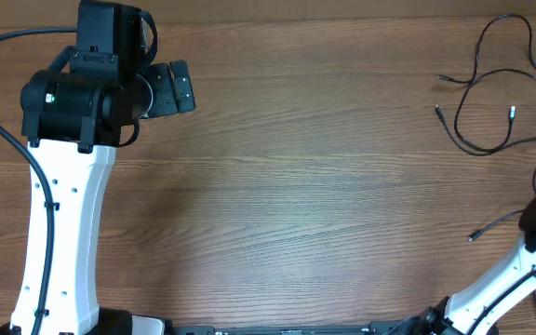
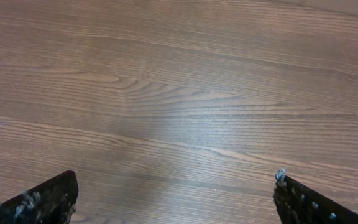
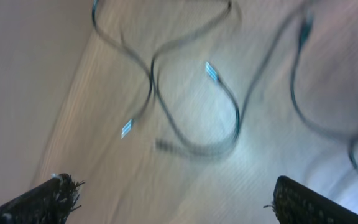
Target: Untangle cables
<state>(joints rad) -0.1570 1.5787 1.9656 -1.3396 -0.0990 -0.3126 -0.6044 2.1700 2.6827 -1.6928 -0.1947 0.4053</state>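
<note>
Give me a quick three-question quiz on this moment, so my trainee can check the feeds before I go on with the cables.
1. Pick one. In the overhead view, the cables lie: A) in the middle of the table; B) at its far right corner; C) along its near edge.
2. True or false: the left jaws hang over a cable.
3. Fill in: the right jaws, with the cables in view beyond them, are ____ (open or shut).

Key: 1 B. 2 False, the left wrist view shows only bare wood. 3 open.
</note>
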